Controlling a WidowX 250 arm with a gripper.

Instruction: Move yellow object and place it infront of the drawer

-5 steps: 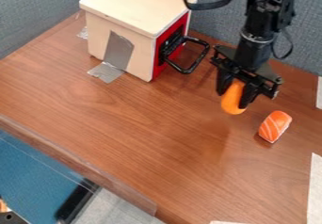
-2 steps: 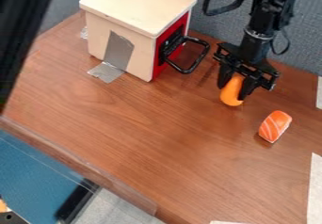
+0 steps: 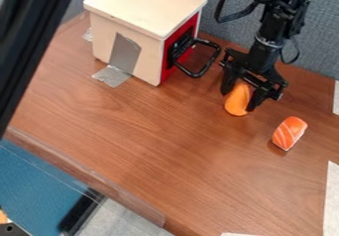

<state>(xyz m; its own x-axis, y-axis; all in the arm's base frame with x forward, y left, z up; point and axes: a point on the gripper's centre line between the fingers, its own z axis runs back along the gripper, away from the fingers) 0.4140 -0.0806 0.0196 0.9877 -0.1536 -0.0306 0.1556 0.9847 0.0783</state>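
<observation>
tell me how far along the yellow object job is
Looks well along: the yellow-orange object is on the black handle's side of the drawer. In hand: it sits within the gripper; gripped or loose, I can't tell. Left, probably: settling it there, releasing if held, and backing the gripper away.

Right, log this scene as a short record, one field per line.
Gripper: at upper right in view
Orange-yellow object: at the gripper, out past the handle; whether gripped or let go, cannot tell
Drawer: red front, black handle
Box: pale wood, grey tape on its side
Sushi piece: on the table, apart from the gripper
Table: brown wood grain
</observation>
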